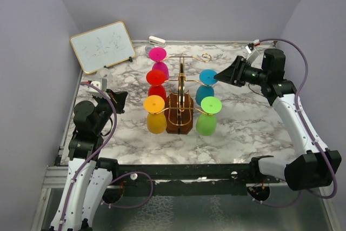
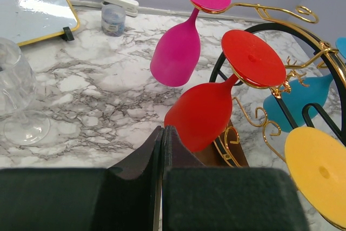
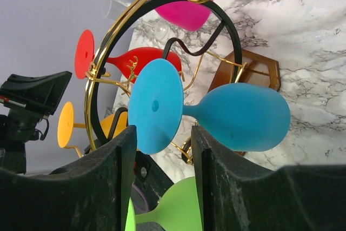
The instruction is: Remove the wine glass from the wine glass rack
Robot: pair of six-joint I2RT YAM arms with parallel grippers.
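**Seat the grip on the blue stem, then slide the foot off its hook**

The marble table point(image 1: 243, 128) carries the wine glass rack point(image 1: 181, 77) at its centre, gold wire arms rising from a dark wooden base. Five coloured glasses hang from it, bowls down. The blue wine glass point(image 3: 243, 116) hangs on the rack's right side, just beside the green glass point(image 1: 211, 105).

The right fingers point(image 1: 219, 77) are spread. In the wrist view one stands on either side of the blue foot disc, but I cannot tell whether they touch it. The left fingers point(image 2: 162, 150) are pressed together on nothing, near the table's left edge and well apart from the rack.

The step in hand looks like the grasp. It would likely go best with the fingers around the stem just under the foot, not on the disc's thin rim, where they could slip. Once the grip is firm, the foot should travel level along the open end of its wire hook. A straight pull could drag the light rack or knock the green glass.
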